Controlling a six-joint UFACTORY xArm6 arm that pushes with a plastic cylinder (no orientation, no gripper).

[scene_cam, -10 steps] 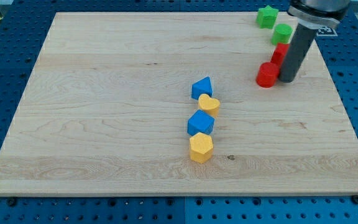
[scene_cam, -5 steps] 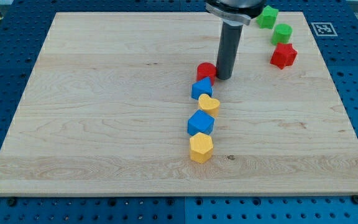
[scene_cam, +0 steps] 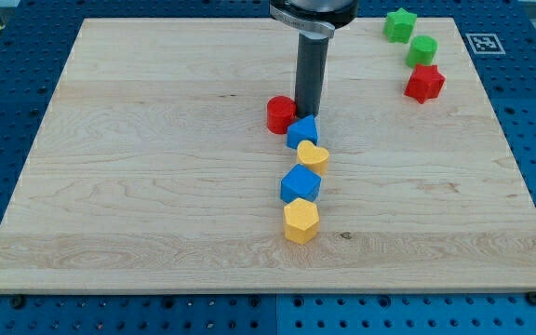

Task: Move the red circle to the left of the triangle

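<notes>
Camera view: my tip (scene_cam: 306,115) against red circle (scene_cam: 280,114), above blue triangle (scene_cam: 302,132).

The red circle (scene_cam: 280,113) is seen just up and left of the blue triangle (scene_cam: 302,131). My tip (scene_cam: 306,115) is set right beside the circle, on its right. A yellow heart (scene_cam: 314,156) is touching the triangle below.

1. The arm enters from the top edge of the frame, just right of centre.
2. Its dark rod stands upright.
3. The tip (scene_cam: 306,115) sits in the upper middle of the frame, down at the board.
</notes>
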